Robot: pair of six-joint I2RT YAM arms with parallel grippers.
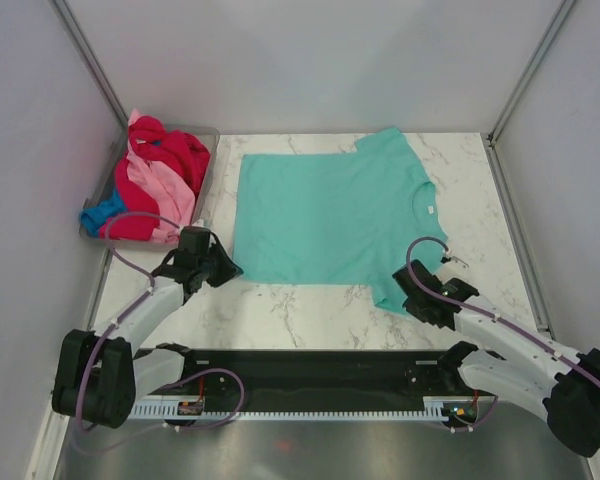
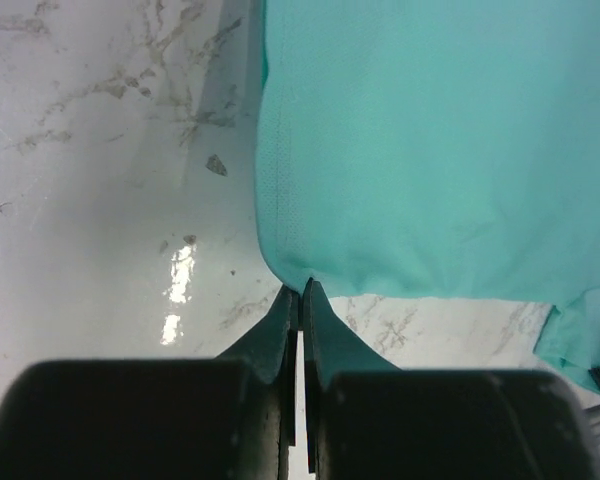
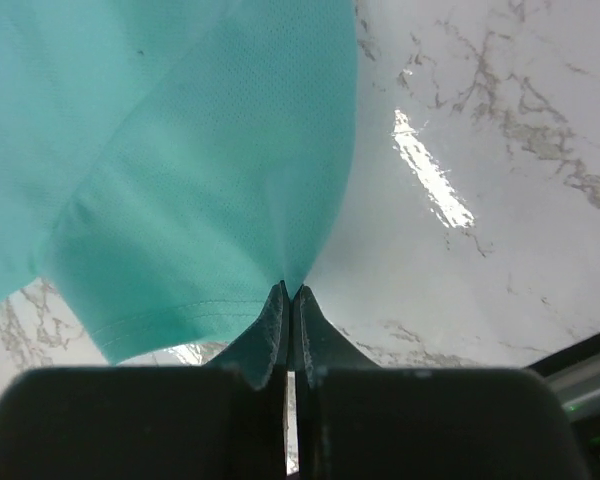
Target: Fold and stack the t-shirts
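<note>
I grip the unfolded teal shirt (image 1: 325,215) by its near edge, left gripper (image 2: 300,290) and right gripper (image 3: 288,292) clamped tight; other shirts (image 1: 155,185) wait heaped.

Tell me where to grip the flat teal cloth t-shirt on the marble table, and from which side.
The teal cloth t-shirt lies flat, so only edges offer a lip: pinch its near hem corner and near sleeve from the robot's side. The left pincer and right pincer are shut there.
</note>
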